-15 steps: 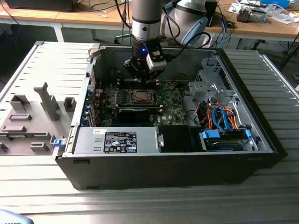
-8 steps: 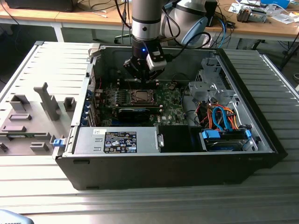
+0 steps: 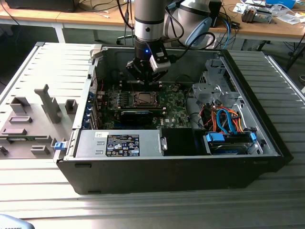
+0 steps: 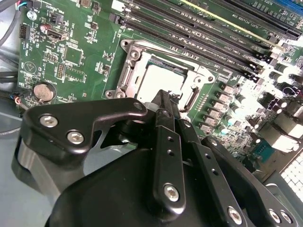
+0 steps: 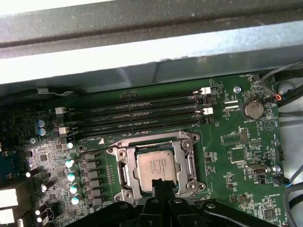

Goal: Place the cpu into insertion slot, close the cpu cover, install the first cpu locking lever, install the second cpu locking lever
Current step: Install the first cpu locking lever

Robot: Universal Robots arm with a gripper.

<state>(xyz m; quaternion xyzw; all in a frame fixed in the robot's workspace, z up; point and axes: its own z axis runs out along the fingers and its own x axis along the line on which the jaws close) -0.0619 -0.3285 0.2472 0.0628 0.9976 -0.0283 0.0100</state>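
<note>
Right now the cpu (image 5: 159,166) is seen seated in the socket on the motherboard (image 5: 227,142), ringed by the cpu cover (image 5: 122,163), just below the memory slots (image 5: 137,116). The gripper (image 5: 160,185) is held at the socket's edge, fingers (image 4: 166,106) pressed together on nothing. A slip sideways could scrape the chip or bend a lever, it is judged

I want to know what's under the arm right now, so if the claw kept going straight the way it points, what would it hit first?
Most likely the cpu in its socket: in both wrist views the claw points down at the chip's near edge, with the cpu cover around it. Depth is unclear; it may already touch.
</note>
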